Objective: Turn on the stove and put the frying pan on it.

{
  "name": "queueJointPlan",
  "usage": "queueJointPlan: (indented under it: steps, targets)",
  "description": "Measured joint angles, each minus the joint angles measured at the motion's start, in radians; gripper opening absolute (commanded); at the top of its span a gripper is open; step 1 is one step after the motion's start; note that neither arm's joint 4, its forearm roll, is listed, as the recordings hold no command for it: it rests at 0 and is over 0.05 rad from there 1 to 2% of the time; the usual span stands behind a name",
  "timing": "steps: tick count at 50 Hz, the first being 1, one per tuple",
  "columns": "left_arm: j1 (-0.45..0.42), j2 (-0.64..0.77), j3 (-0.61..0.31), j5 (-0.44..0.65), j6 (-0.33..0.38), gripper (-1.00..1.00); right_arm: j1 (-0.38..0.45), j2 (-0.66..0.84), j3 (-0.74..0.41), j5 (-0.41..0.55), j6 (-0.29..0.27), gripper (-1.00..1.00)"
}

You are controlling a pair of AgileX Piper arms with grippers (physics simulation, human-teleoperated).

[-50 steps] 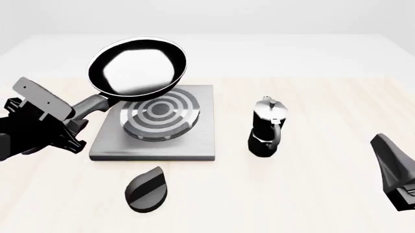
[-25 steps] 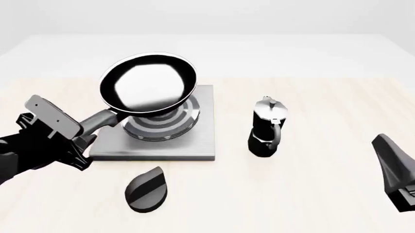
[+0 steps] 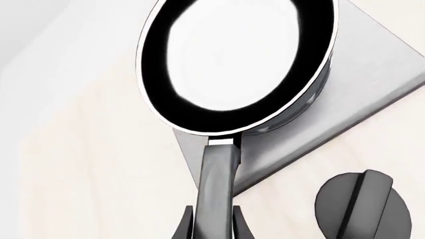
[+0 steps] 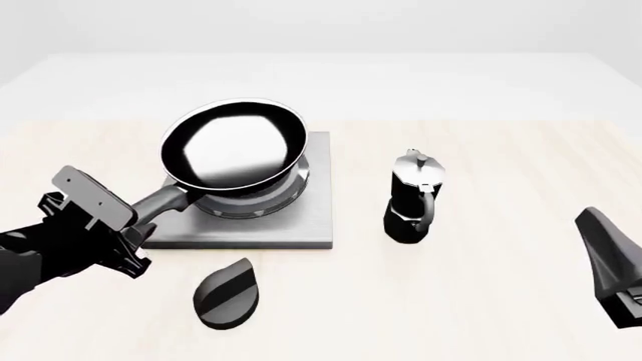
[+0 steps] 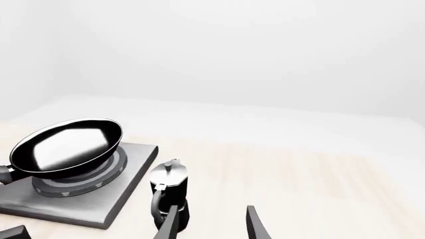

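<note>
The glossy black frying pan is over the silver rings of the grey stove slab, slightly tilted; I cannot tell whether it touches the rings. My left gripper is shut on the end of the pan's long handle, at the stove's front left. In the left wrist view the handle runs between the fingers of the left gripper up to the pan. The black teardrop knob lies in front of the stove. My right gripper is open and empty, far right.
A black moka pot stands upright just right of the stove; it also shows in the right wrist view, between the right gripper and the slab. The knob shows near the handle in the left wrist view.
The left gripper has moved down and toward the near edge, carrying the pan right and down from above the stove's back left to low over the rings. The right arm has not moved.
</note>
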Motion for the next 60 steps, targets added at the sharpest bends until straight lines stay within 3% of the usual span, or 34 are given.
queueJointPlan:
  steps: [58,59,60]
  targets:
    - [-0.007,0.083,0.036,-0.102,0.046,-1.00,-0.004,-0.010,-0.001,0.011,0.006,1.00]
    - [-0.007,0.083,0.036,-0.102,0.046,1.00,-0.004,-0.011,-0.001,0.011,0.006,1.00]
    - [-0.007,0.083,0.035,-0.103,0.046,1.00,-0.004,-0.011,-0.001,0.012,0.006,1.00]
